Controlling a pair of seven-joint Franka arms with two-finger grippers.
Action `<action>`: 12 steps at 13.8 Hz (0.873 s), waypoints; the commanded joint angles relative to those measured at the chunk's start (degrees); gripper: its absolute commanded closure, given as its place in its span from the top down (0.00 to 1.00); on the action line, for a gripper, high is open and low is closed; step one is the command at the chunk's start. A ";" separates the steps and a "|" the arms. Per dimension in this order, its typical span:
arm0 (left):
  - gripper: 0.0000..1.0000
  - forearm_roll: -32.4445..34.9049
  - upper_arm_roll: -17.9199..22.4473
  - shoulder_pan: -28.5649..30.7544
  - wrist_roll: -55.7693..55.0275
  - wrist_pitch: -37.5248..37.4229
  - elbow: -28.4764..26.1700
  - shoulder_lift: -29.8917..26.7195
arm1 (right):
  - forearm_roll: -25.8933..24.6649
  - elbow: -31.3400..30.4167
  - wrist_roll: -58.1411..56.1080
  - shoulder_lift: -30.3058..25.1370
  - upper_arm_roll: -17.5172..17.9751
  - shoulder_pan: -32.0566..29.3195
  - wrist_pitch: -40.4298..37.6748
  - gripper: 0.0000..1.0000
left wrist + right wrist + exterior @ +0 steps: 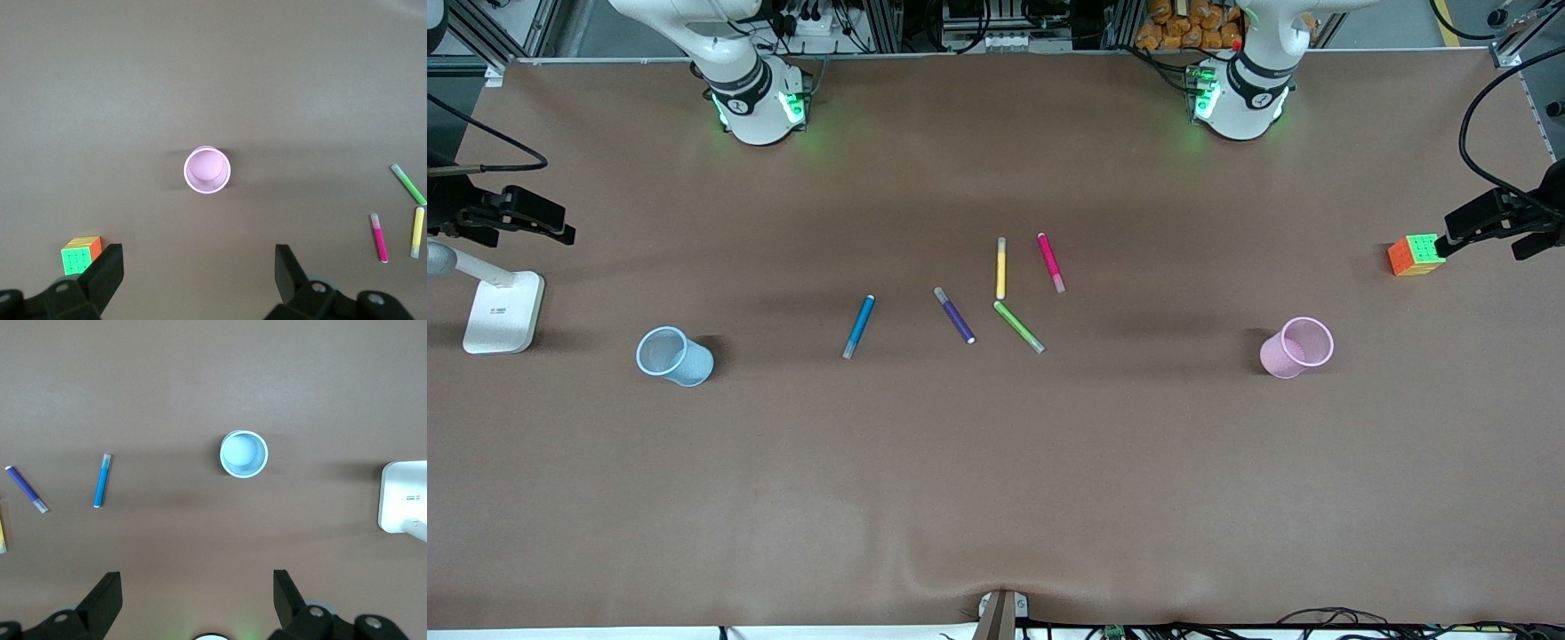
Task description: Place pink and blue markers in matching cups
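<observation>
Left claw (195, 283) released, hanging over pink cup (207, 170); right claw (197, 603) released over blue cup (243, 453). Pink marker (1050, 261), blue marker (859, 326) lie on bench (996, 489) btwn cups.

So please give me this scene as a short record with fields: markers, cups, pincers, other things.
pink marker: lies flat, mid-table, beside the yellow marker
blue marker: lies flat, toward the blue cup
blue cup: upright, empty, right arm's end
pink cup: upright, empty, left arm's end
left pincer: open, above the pink cup
right pincer: open, above the blue cup
other: purple marker, green marker, puzzle cube
</observation>
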 commanded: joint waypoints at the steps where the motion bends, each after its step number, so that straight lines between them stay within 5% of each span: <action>1: 1.00 0.01 -0.19 0.19 0.69 -0.68 0.32 -0.05 | -0.83 -0.08 0.60 -0.06 -0.03 0.66 0.16 1.00; 12: 1.00 -0.07 -0.36 -0.86 0.43 -1.47 0.23 1.62 | -1.45 -0.08 0.60 -0.06 -0.03 0.66 0.16 1.00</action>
